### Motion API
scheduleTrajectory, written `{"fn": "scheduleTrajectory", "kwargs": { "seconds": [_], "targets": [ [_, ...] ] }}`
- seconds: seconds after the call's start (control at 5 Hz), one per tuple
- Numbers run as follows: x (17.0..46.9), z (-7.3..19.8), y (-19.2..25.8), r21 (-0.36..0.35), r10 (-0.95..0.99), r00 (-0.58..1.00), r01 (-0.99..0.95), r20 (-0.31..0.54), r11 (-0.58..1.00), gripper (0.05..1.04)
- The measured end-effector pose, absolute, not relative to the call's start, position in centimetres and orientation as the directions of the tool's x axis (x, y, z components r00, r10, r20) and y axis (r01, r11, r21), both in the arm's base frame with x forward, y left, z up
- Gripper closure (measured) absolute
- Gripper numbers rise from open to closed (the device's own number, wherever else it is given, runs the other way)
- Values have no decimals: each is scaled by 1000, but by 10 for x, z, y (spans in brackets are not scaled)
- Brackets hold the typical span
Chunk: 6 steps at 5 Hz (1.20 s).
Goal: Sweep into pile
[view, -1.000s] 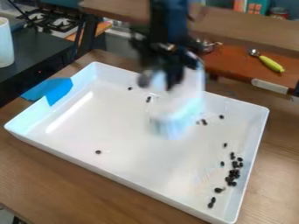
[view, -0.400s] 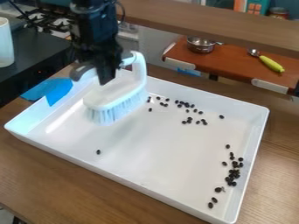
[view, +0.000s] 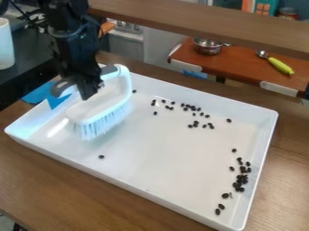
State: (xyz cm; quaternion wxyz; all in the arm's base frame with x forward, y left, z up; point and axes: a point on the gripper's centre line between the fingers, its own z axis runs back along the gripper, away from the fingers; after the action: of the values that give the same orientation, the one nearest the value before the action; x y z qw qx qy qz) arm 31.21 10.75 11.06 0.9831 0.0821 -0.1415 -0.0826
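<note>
Claw (view: 89, 91) grips brush (view: 96, 110) at left of tray (view: 157, 155), dark beans (view: 241, 178) to its right

At far left stands a smooth white container (view: 5, 45). Blue tape (view: 55, 100) laps the tray's wall near the black claw, which is clamped on the brush's white, arched handle. The pale bristles hang in a thick fringe—whether they touch the tray, I can't tell. One bean lies apart below them; others form a loose band, then a denser cluster by the right wall. Behind, a shiny metal pot (view: 207, 46) and a yellow-handled utensil (view: 280, 66) rest on a reddish-brown shelf (view: 241, 65). The counter (view: 54, 180) is wood-grained.
</note>
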Motion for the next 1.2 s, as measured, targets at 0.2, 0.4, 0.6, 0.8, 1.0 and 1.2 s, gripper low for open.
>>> {"fn": "scheduleTrajectory", "kwargs": {
  "seconds": [0.2, 0.4, 0.6, 0.8, 1.0, 1.2],
  "targets": [
    [308, 100, 110, 218, -201, 943, 145, 266, 965, 585],
    [301, 92, 110, 237, -205, 946, 145, 252, 961, 585],
    [295, 89, 95, 263, -234, 938, 166, 254, 950, 585],
    [289, 88, 81, 279, -260, 929, 184, 262, 942, 585],
    [286, 84, 61, 286, -259, 925, 178, 277, 942, 585],
    [286, 81, 39, 289, -259, 924, 176, 280, 941, 585]
  ]
}}
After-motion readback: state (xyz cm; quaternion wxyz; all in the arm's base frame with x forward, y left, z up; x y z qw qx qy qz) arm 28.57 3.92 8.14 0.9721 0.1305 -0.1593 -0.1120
